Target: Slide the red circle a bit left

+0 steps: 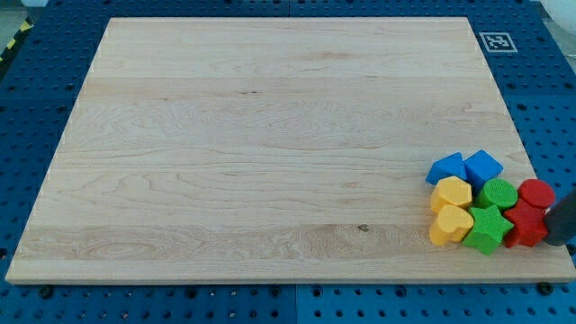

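Observation:
The red circle [537, 193] sits at the right end of a tight cluster of blocks near the board's lower right corner. It touches the green circle [498, 193] on its left and the red star [525, 225] below it. My tip [558, 239] shows as a dark rod at the view's right edge. It stands just right of the red star and a little below and right of the red circle, close to or touching them.
Two blue blocks [447, 168] [483, 167] lie at the cluster's top. Two yellow blocks [451, 193] [450, 225] and a green star [487, 229] lie to the left. The wooden board [270, 135] ends just right of the cluster.

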Action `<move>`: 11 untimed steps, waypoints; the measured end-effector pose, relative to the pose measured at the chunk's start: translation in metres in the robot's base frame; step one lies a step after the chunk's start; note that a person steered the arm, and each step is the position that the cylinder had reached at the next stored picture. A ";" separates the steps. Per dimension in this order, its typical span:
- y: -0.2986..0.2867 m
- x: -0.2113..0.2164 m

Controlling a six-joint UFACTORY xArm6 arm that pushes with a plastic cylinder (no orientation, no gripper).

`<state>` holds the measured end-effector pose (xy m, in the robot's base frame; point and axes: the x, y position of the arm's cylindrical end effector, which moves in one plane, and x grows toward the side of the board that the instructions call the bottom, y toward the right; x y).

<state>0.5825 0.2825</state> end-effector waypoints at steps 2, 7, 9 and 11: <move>-0.046 0.000; 0.049 0.006; 0.011 -0.030; -0.051 -0.047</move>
